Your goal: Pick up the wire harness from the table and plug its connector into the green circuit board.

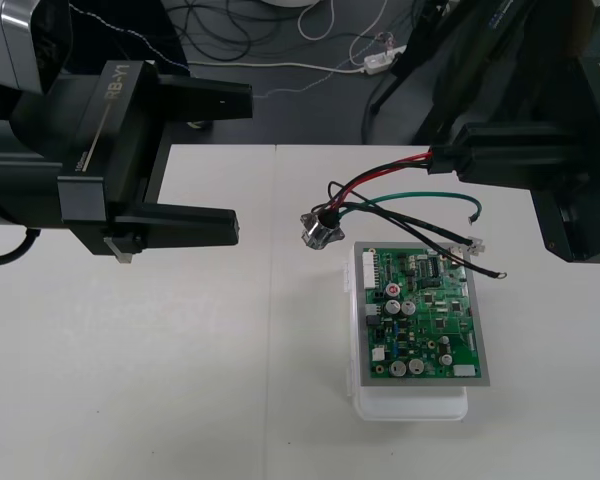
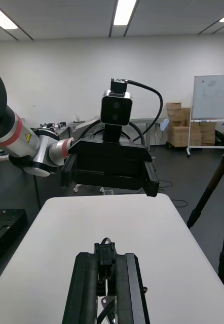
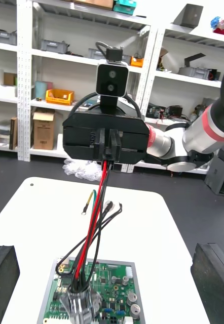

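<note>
My right gripper [image 1: 448,160] is shut on the small black plug [image 2: 105,250] of the wire harness and holds it above the table, just beyond the far edge of the green circuit board [image 1: 421,316]. From it the red and black wires [image 1: 385,190] trail to the left. The round metal socket [image 1: 319,230] hangs by the board's far left corner. In the left wrist view the right gripper [image 3: 108,147] grips the wires, with the socket [image 3: 77,304] low over the board [image 3: 107,298]. My left gripper [image 1: 242,165] stands open left of the socket, with nothing between its fingers [image 3: 3,273].
The board rests on a white base [image 1: 412,404] at the table's right middle. Loose green and black wire ends [image 1: 474,214] dangle over the board's far right side. The dark floor with cables [image 1: 280,40] lies beyond the far edge.
</note>
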